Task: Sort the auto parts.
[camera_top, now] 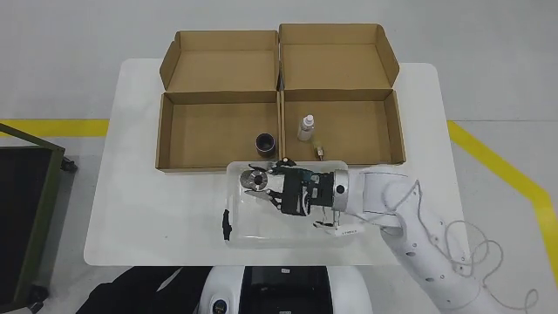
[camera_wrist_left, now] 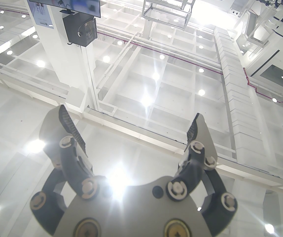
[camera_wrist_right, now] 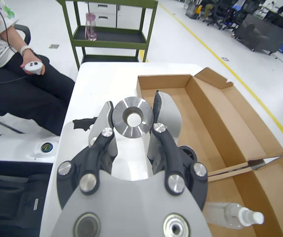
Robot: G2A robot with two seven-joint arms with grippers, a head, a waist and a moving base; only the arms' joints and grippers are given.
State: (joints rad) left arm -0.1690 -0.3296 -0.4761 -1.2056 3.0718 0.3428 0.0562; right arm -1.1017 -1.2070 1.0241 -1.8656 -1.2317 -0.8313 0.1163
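- Grip: right gripper (camera_wrist_right: 134,102) clamped on the steel ring (camera_wrist_right: 120,117), held over the clear plastic tray (camera_top: 288,242), at its corner nearest the left cardboard box (camera_top: 218,131).
- Ring: flat machined disc, bright, faint radial grooves, round bore.
- Step (our judgement): pick made, drop not yet done. Next we must choose a box. The left one holds a dark metal sleeve (camera_top: 265,144), the likelier match. The right box (camera_top: 366,131) holds a white bottle (camera_top: 306,126).
- Left gripper (camera_wrist_left: 130,114): jaws apart, empty, pointing at the ceiling.

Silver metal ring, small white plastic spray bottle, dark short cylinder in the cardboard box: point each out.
Silver metal ring (camera_wrist_right: 132,103), right wrist view, flat face above the hole.
White plastic spray bottle (camera_top: 306,127), top view, body.
Dark short cylinder (camera_top: 265,144), top view, top end.
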